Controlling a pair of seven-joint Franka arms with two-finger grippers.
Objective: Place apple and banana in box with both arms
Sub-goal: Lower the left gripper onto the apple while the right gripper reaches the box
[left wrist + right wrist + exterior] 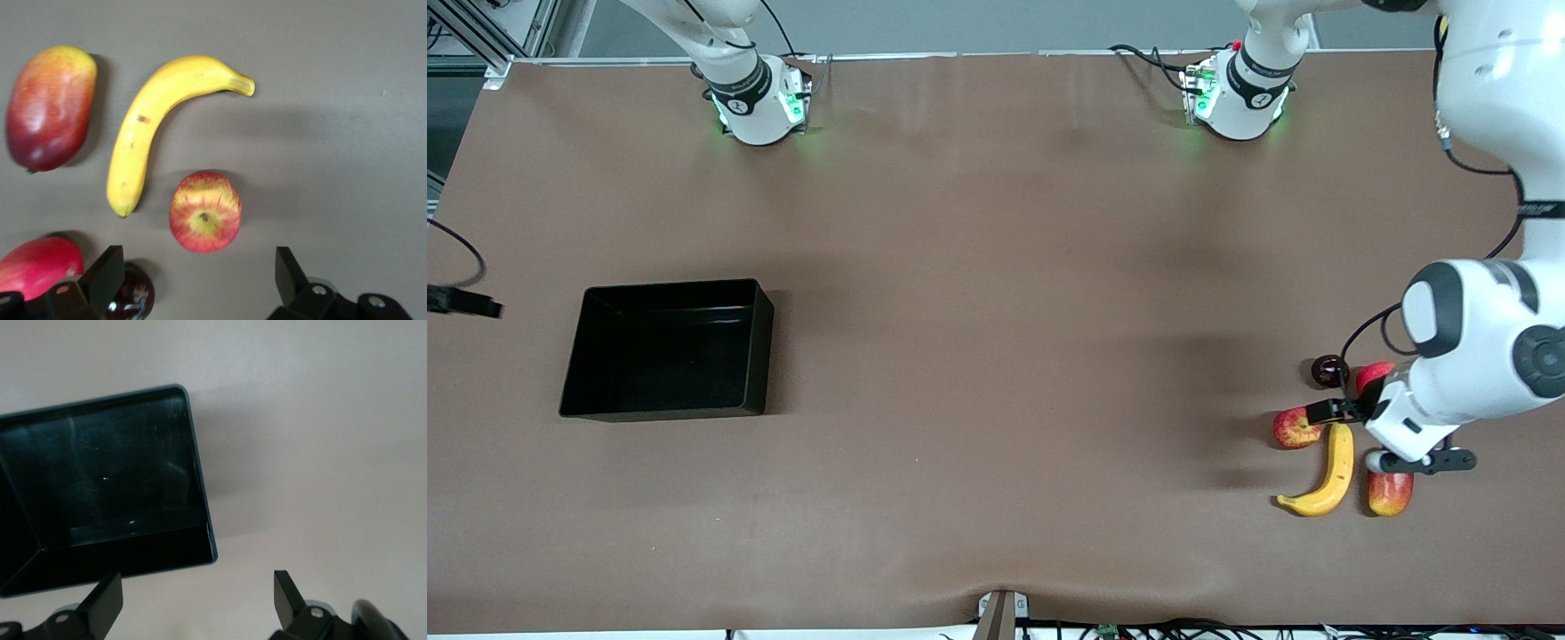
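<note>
The apple [1294, 429] [205, 212], red streaked with yellow, lies on the table at the left arm's end. Beside it, nearer the front camera, lies the curved yellow banana [1325, 476] [157, 120]. My left gripper [1343, 411] [198, 265] hangs open over this fruit cluster; the apple lies just ahead of the gap between its fingers, apart from them. The black box [667, 351] [100, 487] stands empty toward the right arm's end. My right gripper [198, 593] is open above bare table beside one corner of the box, holding nothing.
Around the apple and banana lie a red-yellow mango-like fruit [1390, 492] [50, 107], a smooth red fruit [1374, 375] [33, 267] and a small dark round fruit [1328, 370] [133, 297]. A black part with a cable [467, 304] pokes in at the right arm's end.
</note>
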